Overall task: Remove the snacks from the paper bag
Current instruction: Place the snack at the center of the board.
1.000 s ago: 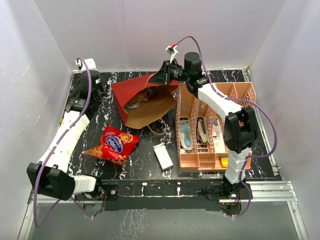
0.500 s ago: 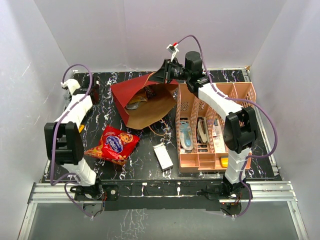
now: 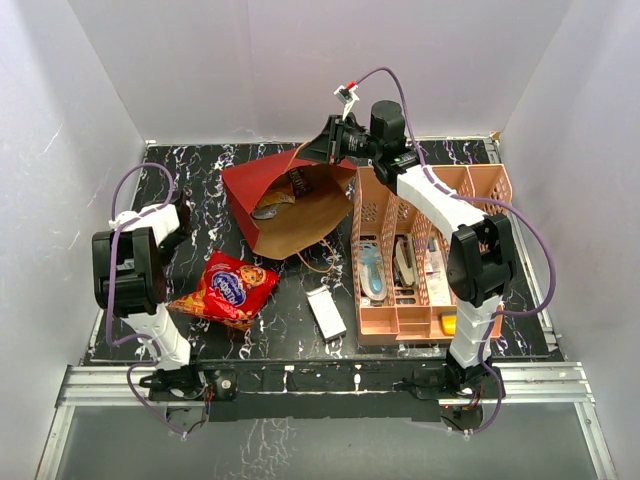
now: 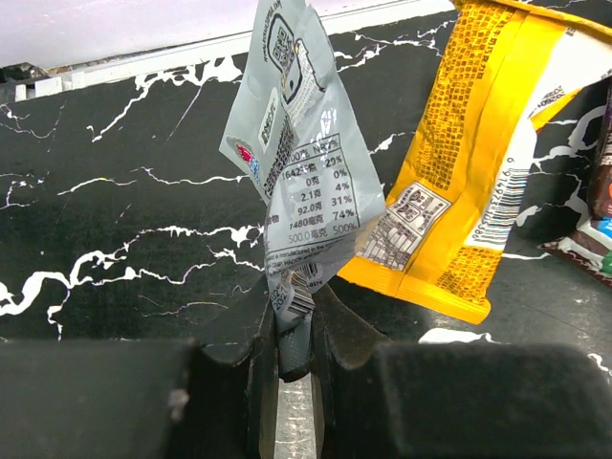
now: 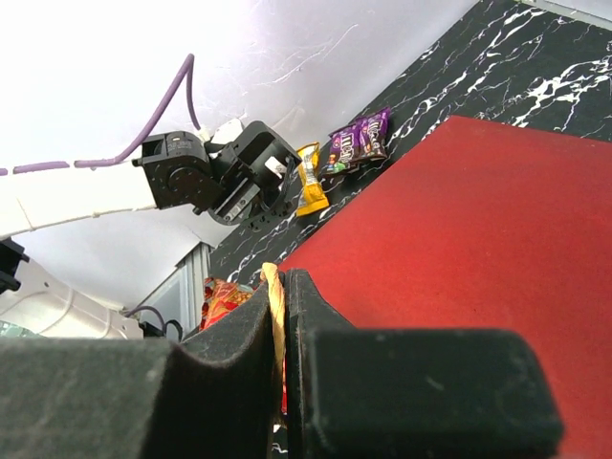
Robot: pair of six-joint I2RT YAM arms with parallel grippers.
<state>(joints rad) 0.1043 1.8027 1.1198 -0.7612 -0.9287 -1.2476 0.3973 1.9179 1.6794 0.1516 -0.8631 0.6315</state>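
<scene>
The dark red paper bag (image 3: 262, 180) lies on its side at the table's back, brown inside showing, with a greyish packet (image 3: 268, 209) in its mouth. My right gripper (image 3: 333, 146) is shut on the bag's tan cord handle (image 5: 275, 311) and holds the rim up. My left gripper (image 4: 292, 320) is shut on the end of a printed grey packet (image 4: 296, 182) low over the table's left side. An orange-yellow wrapper (image 4: 469, 163) and a purple one (image 4: 602, 172) lie just beyond it. The large red snack bag (image 3: 228, 288) lies on the table front left.
A pink slotted rack (image 3: 420, 250) with stationery stands right of the bag. A small white box (image 3: 326, 312) lies just left of it. The left wall is close to my left arm (image 3: 130, 265). A loose cord handle (image 3: 315, 262) trails under the bag.
My left arm has swung back from the far left corner and folded in, bringing its gripper nearer along the left edge. The right gripper and bag have hardly moved.
</scene>
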